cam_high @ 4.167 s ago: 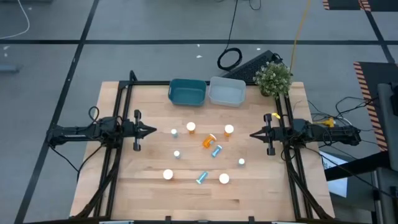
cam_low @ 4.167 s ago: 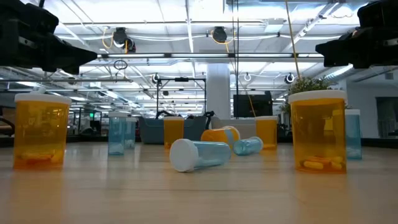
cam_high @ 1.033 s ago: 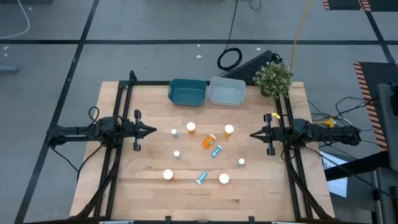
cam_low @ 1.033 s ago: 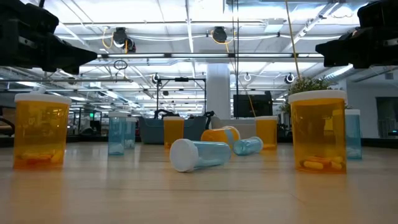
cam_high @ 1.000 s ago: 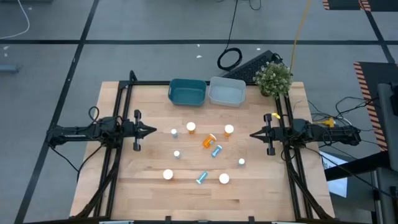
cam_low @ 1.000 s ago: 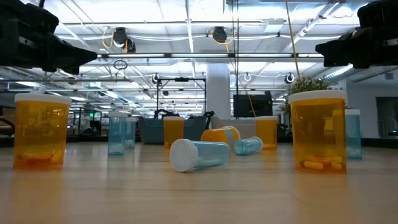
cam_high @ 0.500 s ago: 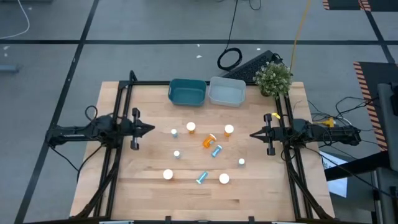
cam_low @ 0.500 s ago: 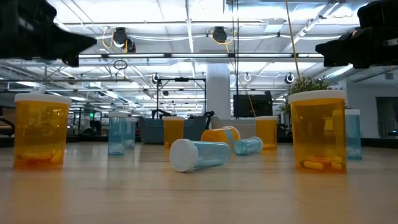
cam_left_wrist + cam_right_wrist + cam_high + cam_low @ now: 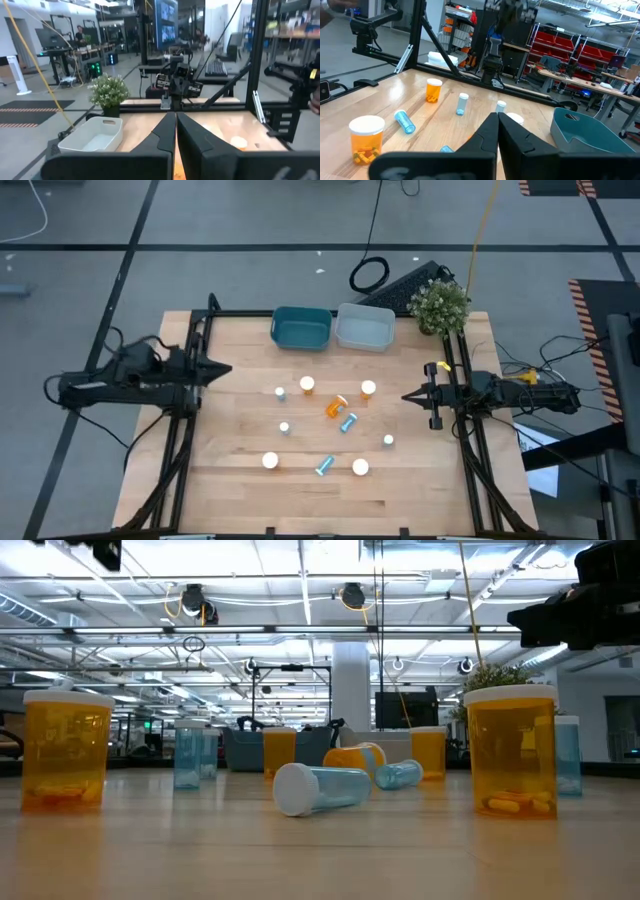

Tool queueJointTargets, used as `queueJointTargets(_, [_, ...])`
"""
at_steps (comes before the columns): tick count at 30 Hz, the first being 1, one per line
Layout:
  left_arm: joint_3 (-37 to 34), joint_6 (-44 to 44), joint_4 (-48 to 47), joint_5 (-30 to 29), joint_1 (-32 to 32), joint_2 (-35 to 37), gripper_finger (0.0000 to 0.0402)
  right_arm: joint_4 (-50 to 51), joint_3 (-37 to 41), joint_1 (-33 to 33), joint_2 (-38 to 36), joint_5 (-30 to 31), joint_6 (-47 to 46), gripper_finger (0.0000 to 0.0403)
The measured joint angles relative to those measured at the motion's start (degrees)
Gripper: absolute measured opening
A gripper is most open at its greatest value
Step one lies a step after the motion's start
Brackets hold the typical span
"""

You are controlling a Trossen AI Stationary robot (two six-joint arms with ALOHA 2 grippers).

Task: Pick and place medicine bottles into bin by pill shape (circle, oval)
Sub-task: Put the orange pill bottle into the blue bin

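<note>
High view is showing the left gripper with jaws pressed together at the table's left edge, the right gripper likewise, medicine bottles sitting mid-frame; the low and right wrist views are revealing pills inside an orange bottle.

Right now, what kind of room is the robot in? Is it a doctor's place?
Probably not. It looks like a robotics lab or workshop: red parts bins on shelves, desks with monitors, and more robot arms on frames. The medicine bottles are just for sorting practice.
</note>
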State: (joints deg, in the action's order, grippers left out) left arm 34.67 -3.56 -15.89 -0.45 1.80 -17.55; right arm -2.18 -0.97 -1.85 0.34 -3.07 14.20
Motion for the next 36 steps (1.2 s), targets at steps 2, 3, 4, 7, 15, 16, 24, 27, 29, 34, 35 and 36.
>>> queueJointTargets(2, [5.0,-1.0,-3.8,0.0,0.0,-3.3,0.0019,0.0,0.0,0.0,0.0,0.0,0.0,0.0000])
queueJointTargets(3, [7.5,-1.4,-5.6,0.0,0.0,-4.9,0.0019,0.0,0.0,0.0,0.0,0.0,0.0,0.0000])
queueJointTargets(4, [10.0,-1.6,-7.3,0.0,0.0,-6.5,0.0019,0.0,0.0,0.0,0.0,0.0,0.0,0.0000])
queueJointTargets(7, [17.4,-1.9,-12.7,0.0,0.0,-11.6,0.0019,0.0,0.0,0.0,0.0,0.0,0.0,0.0000])
queueJointTargets(15, [35.9,-1.9,-29.8,0.0,0.0,-24.7,0.0019,0.0,0.0,0.0,0.0,0.1,-3.5,0.0000])
queueJointTargets(16, [38.3,-1.6,-32.1,0.0,0.0,-26.2,0.0019,0.1,0.0,0.0,0.0,0.2,-4.6,0.0000])
queueJointTargets(24, [47.8,0.7,-41.5,0.2,0.0,-34.7,0.0019,-0.4,0.0,0.0,0.0,5.3,-17.1,0.0000])
queueJointTargets(27, [47.8,0.8,-41.5,0.3,0.0,-35.8,0.0019,-1.4,-1.0,0.0,0.0,6.0,-22.1,0.0000])
queueJointTargets(29, [47.8,1.1,-41.5,0.3,0.0,-36.1,0.0019,-1.2,-2.4,0.0,0.0,6.0,-24.9,0.0000])
queueJointTargets(34, [47.9,1.2,-41.5,0.3,0.0,-36.7,0.0019,-0.1,-9.7,0.0,1.2,4.4,-25.0,0.0000])
queueJointTargets(35, [47.9,1.3,-41.4,0.3,0.0,-36.6,0.0019,1.3,-11.8,0.0,2.0,4.4,-24.4,0.0000])
queueJointTargets(36, [47.9,1.3,-41.4,0.3,0.0,-36.6,0.0019,3.3,-13.8,0.0,2.8,4.5,-23.7,0.0000])
